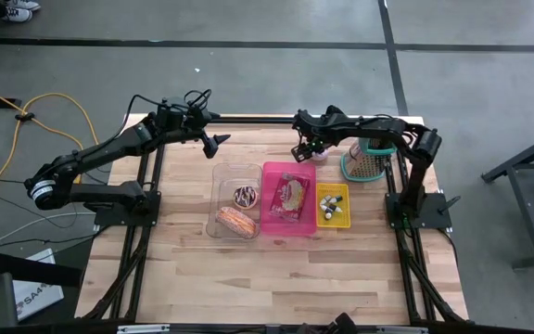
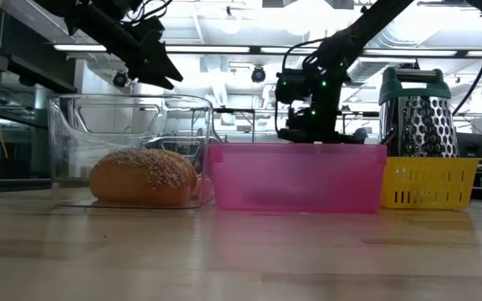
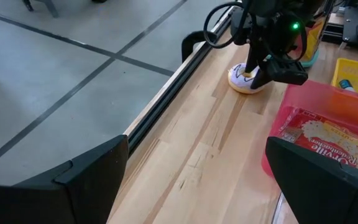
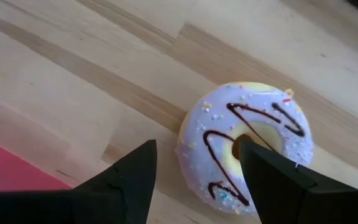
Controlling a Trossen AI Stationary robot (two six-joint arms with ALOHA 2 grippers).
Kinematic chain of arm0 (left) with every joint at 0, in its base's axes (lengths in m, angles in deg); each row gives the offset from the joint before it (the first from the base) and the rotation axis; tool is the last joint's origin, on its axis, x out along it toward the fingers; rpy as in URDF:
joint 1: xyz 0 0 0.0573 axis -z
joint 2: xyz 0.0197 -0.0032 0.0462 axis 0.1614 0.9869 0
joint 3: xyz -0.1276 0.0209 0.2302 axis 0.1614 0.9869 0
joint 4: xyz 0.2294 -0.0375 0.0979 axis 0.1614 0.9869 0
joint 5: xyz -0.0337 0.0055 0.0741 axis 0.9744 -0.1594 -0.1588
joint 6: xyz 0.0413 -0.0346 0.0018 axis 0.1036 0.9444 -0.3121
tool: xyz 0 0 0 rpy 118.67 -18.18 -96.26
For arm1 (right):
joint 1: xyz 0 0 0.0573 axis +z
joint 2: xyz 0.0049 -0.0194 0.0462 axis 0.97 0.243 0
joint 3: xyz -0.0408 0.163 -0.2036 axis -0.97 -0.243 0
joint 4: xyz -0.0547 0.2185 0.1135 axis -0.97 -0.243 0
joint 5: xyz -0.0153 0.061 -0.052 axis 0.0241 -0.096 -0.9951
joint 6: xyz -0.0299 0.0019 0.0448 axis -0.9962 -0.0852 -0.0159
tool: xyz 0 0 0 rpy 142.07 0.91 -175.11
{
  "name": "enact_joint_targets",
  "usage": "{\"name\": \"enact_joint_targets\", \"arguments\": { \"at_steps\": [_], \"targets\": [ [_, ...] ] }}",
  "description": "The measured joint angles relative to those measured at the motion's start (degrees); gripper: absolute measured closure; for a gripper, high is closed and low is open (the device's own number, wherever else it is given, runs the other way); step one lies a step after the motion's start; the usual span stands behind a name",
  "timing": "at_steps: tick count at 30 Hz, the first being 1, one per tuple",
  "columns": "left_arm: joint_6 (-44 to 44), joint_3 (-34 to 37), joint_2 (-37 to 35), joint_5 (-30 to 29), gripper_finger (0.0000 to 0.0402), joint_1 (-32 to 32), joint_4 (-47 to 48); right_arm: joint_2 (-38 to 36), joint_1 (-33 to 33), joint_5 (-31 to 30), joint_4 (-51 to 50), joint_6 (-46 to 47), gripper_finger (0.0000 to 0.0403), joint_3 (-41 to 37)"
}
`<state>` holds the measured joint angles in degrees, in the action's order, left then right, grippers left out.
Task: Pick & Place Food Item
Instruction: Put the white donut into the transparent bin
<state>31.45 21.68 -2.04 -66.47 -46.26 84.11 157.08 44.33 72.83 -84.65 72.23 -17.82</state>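
— So where was the donut [image 4: 244, 146] when you looked?

— Flat on the bare wood of the bench [image 1: 276, 269], just beyond the far rim of the pink bin [image 1: 288, 199], near the bench's far edge. You saw pale icing, dark drizzle and sprinkles on it in the right wrist view.

— And your right hand [image 1: 308, 151]?

— It hung right over that donut, fingers [image 4: 126, 180] apart. One finger came down across the hole; the other stood outside the rim, over bare wood. The fingers were not closed on the donut.

— Was the pink bin holding anything?

— You had a popcorn packet [image 1: 292, 195] lying in it. On one side, touching it, stood the clear container [image 1: 235, 200] with a seeded roll [image 2: 143, 176] and a chocolate-iced donut [image 1: 245, 196] inside. On the other side sat the small yellow basket [image 1: 333, 205] with some small items I could not identify.

— Anything beyond that?

— A metal grater [image 2: 417, 117] with a green top stood behind the yellow basket, close to your right arm.

— And the left hand [image 1: 215, 142]?

— Raised above the bench near its far edge, beyond the clear container, fingers spread wide and empty, well apart from the donut.
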Motion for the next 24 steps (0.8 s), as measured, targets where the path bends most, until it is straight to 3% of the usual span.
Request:
{"name": "enact_joint_targets", "arguments": {
  "at_steps": [7,16,24],
  "targets": [
    [0.0,0.0,0.0,0.0,0.0029,0.0,0.0,4.3,-0.3,0.5,1.3,-0.4,0.0185,0.0],
    [0.0,0.0,0.0,0.0,0.0029,0.0,0.0,4.3,-0.9,0.8,2.8,-0.5,0.0186,0.0],
    [0.0,0.0,0.0,0.0,0.0029,0.0,0.0,4.3,-1.1,0.9,2.8,-0.5,0.0224,0.0]
  ]
}}
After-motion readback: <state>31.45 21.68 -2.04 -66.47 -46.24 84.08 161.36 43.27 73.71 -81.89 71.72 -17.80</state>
